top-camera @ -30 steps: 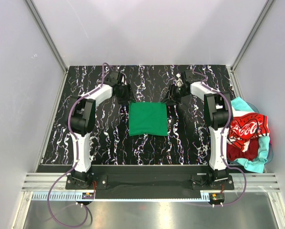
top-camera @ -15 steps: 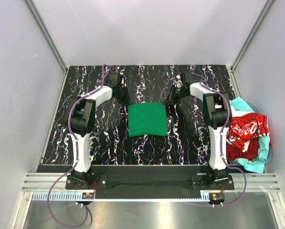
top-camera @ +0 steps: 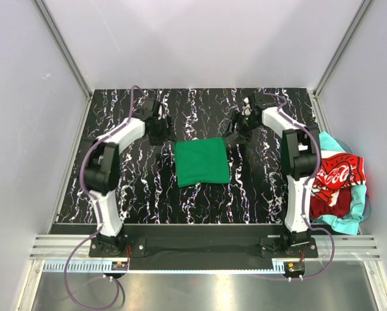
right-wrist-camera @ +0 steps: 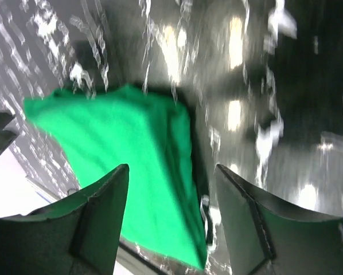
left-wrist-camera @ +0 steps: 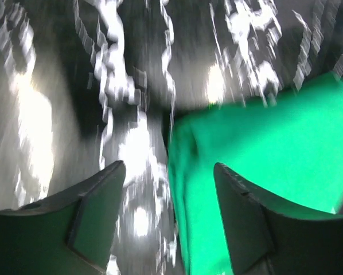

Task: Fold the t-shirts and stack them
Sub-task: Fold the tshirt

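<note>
The green t-shirt (top-camera: 202, 161) lies folded into a rectangle in the middle of the black marbled table (top-camera: 148, 188). My left gripper (top-camera: 162, 129) is open and empty, above the table just beyond the shirt's far left corner; the left wrist view shows the shirt (left-wrist-camera: 263, 149) below its spread jaws (left-wrist-camera: 170, 172). My right gripper (top-camera: 237, 133) is open and empty beyond the shirt's far right corner; the right wrist view shows the shirt (right-wrist-camera: 125, 149) under its jaws (right-wrist-camera: 171, 175). The red Coca-Cola shirt (top-camera: 336, 178) and a turquoise shirt (top-camera: 349, 217) lie heaped at the right edge.
Grey enclosure walls (top-camera: 193, 45) surround the table on three sides. The pile of shirts hangs over the table's right edge beside the right arm's base. A metal rail (top-camera: 193, 249) runs along the near edge.
Both grippers have opened wider and risen slightly from the green shirt's far corners. The shirt's far edge has shifted slightly.
</note>
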### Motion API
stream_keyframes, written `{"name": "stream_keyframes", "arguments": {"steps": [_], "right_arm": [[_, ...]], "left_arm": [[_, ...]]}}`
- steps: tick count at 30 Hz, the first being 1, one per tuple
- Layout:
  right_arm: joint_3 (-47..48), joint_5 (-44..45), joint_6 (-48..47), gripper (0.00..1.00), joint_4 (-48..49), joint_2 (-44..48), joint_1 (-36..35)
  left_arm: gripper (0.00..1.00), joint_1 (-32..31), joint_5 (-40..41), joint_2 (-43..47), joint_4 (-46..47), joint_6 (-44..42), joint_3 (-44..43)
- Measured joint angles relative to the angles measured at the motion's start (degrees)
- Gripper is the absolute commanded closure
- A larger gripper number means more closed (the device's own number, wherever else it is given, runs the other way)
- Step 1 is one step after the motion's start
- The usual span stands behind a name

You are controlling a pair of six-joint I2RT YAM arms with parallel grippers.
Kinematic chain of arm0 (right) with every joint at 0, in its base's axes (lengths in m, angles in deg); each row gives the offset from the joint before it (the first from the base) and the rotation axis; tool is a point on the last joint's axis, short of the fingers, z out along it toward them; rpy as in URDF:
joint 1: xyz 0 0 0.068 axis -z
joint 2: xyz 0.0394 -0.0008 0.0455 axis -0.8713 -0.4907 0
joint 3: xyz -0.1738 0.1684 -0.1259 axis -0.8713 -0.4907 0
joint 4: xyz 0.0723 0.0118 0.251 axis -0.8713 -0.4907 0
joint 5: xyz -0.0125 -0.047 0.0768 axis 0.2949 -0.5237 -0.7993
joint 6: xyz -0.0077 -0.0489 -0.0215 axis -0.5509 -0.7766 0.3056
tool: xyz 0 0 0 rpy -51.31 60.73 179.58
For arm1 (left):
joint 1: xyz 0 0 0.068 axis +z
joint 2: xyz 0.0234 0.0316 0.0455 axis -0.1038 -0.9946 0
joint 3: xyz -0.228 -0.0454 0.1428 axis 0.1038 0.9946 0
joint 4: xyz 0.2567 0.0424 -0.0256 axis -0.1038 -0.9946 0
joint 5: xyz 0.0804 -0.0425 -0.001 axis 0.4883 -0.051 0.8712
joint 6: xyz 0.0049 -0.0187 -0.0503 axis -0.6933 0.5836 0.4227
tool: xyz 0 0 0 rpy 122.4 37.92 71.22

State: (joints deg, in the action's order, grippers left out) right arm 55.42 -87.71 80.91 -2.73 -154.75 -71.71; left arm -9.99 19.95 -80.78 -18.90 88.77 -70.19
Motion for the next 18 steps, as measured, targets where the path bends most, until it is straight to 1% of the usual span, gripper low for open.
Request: {"name": "stream_keyframes", "arguments": {"steps": [2, 3, 5, 6, 8, 11, 12, 15, 16, 18], "right_arm": [[-3.63, 0.72, -0.33, 0.31, -1.03, 4.26, 0.07], [-5.73, 0.81, -0.39, 0.31, -1.75, 6.45, 0.11], [-11.69, 0.81, -0.59, 0.32, -2.49, 12.17, 0.15], [-15.13, 0.76, -0.66, 0.32, -3.23, 15.34, 0.15], [-20.39, 0.07, -0.68, 0.35, -3.1, 19.69, 0.15], [-28.81, -1.86, -0.22, 0.38, -1.86, 25.0, 0.17], [-31.87, -2.8, 0.28, 0.41, -1.29, 26.32, 0.17], [-40.63, -5.55, 2.64, 0.46, 2.75, 27.87, 0.17], [-42.93, -6.38, 3.43, 0.46, 4.22, 27.85, 0.17], [-46.34, -7.72, 5.25, 0.45, 6.34, 27.85, 0.17]], "left_arm": [[0.38, 0.0, -0.11, 6.75, -1.05, 0.24, 4.72], [0.43, 0.0, -0.87, 11.47, 0.11, 0.94, 8.81], [0.43, 0.0, -2.75, 18.88, 0.52, 2.49, 15.39], [0.4, -0.02, -4.2, 22.73, 1.68, 3.65, 19.52], [0.38, -0.33, -5.9, 27.43, 2.54, 5.46, 25.55], [0.38, -1.46, -7.8, 30.56, 4.2, 8.09, 33.59], [0.38, -2.08, -8.41, 30.64, 4.59, 9.18, 35.67], [0.39, -4.57, -10.27, 30.64, 7.13, 12.39, 40.5], [0.39, -5.4, -10.91, 30.64, 8.92, 13.64, 41.7], [0.34, -6.78, -12.0, 30.64, 12.07, 16.31, 43.41]]}}
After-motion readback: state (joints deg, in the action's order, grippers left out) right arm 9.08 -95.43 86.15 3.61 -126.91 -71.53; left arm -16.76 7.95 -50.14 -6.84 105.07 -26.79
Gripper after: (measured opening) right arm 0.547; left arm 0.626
